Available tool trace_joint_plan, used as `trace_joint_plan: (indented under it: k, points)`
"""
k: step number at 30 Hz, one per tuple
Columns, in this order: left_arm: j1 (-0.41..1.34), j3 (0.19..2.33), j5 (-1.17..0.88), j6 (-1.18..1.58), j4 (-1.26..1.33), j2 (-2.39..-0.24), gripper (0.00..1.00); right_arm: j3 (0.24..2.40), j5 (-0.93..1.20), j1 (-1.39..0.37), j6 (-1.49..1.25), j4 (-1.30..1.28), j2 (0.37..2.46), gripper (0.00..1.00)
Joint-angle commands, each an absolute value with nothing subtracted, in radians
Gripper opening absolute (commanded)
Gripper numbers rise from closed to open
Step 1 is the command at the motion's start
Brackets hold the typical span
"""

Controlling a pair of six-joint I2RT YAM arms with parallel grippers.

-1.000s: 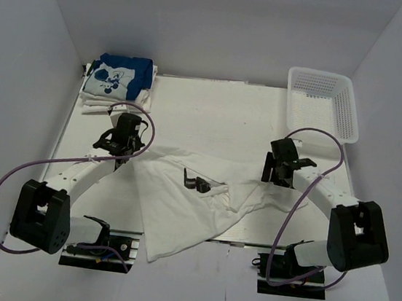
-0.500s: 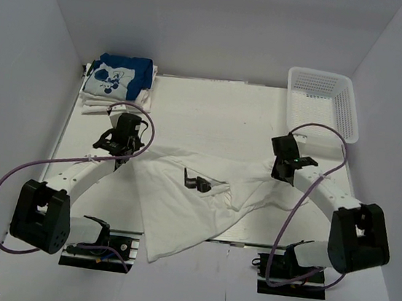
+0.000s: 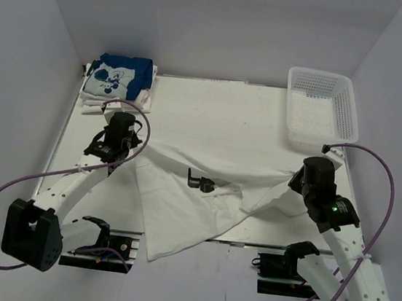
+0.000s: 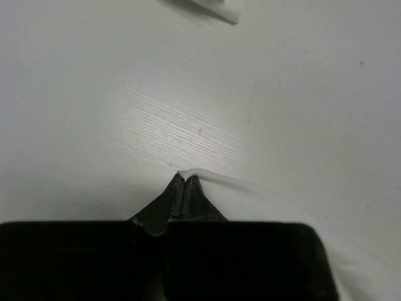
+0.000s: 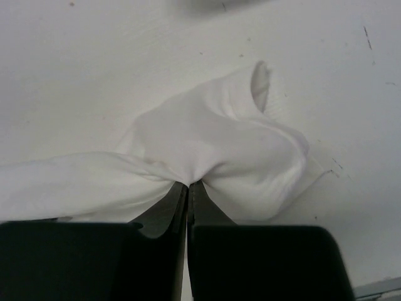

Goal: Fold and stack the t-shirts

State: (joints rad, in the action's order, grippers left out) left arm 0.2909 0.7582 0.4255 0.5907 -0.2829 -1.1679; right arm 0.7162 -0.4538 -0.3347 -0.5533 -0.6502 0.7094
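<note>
White shirt (image 3: 178, 217) is lying stretched between my grippers — left gripper (image 4: 183, 183) pinching its edge, right gripper (image 5: 188, 186) pinching a bunch; I'm not making out the dark thing (image 3: 198, 182) on it.

Left arm (image 3: 73, 177) and right arm (image 3: 354, 250) reach forward, well apart (wrists low), jaws of both pinched closed.
</note>
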Motion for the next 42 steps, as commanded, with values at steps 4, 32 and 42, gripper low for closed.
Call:
trace_joint_plan:
  k: [4, 32, 42]
  points:
    - [0.287, 0.819, 0.385, 0.534, -0.25, -0.954, 0.0, 0.917, -0.4, -0.333, -0.492, -0.511, 0.701, 0.0]
    - [0.287, 1.259, 0.225, 0.472, -0.325, -0.42, 0.0, 1.79, -0.365, -0.336, -0.241, -0.563, 0.626, 0.0]
    - [0.287, 0.95, 0.58, 0.589, -0.351, -0.782, 0.0, 1.116, -0.436, -0.333, -0.438, -0.301, 0.781, 0.0]
